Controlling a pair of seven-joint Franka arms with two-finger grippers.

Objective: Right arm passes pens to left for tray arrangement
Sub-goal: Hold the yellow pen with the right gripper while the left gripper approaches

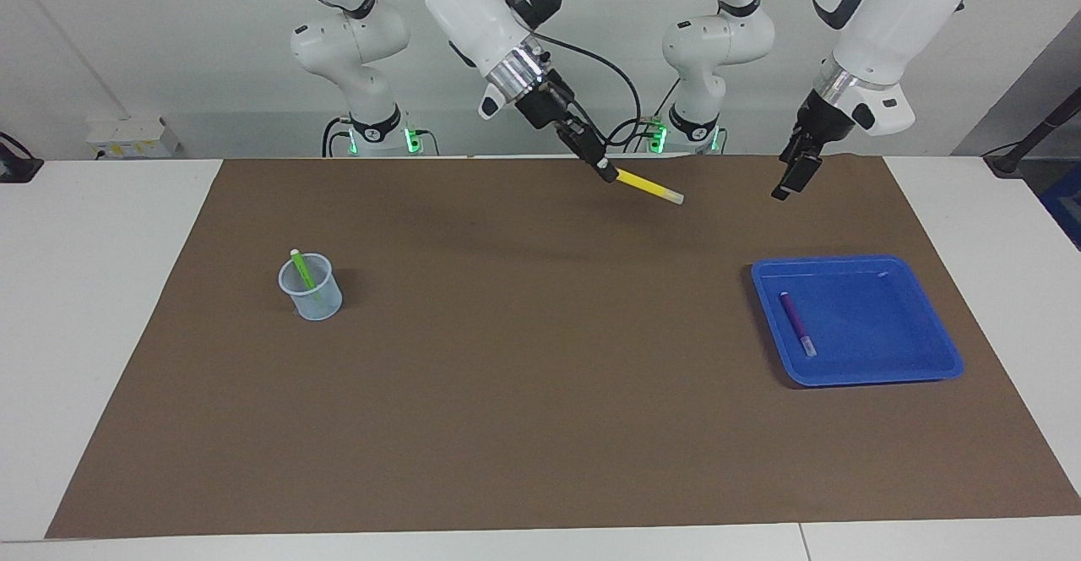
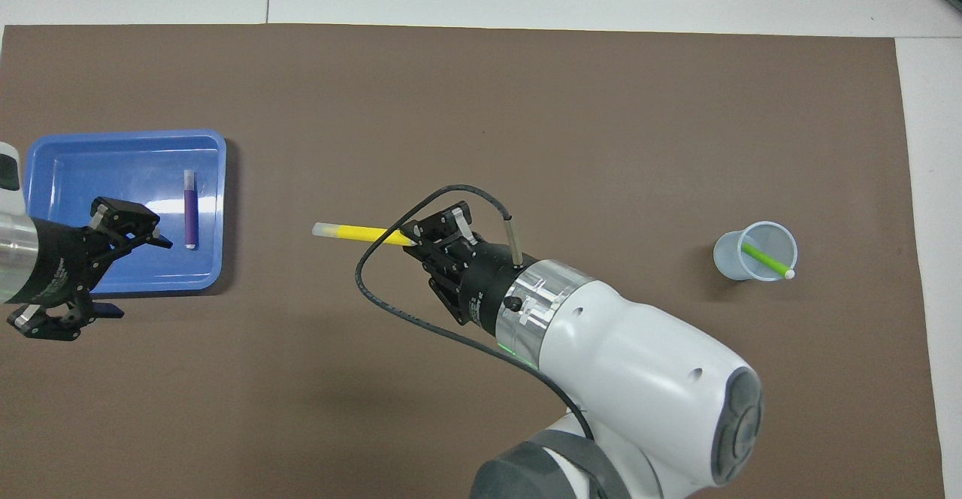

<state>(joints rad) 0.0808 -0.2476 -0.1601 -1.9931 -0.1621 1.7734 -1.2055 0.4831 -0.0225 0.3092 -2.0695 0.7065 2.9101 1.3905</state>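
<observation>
Brown mat (image 1: 540,426) covers most of the bench, largely bare between cup and tray. Blue tray (image 1: 929,324) sits toward the left arm's end, purple pen (image 1: 796,323) inside beside its rim. Right gripper (image 1: 607,175), raised over mid-mat, jaws clamped on the yellow pen (image 1: 649,189). Left gripper (image 2: 113,258), jaws wide, overlaps the tray's nearer edge overhead; facing view shows it raised. Green pen (image 2: 765,259) leans in the cup (image 2: 733,258).

Open brown mat between cup and tray

Only the small translucent bluish cup (image 1: 311,287) and the shallow bright blue plastic tray (image 1: 929,324) stand on it, well apart.
</observation>
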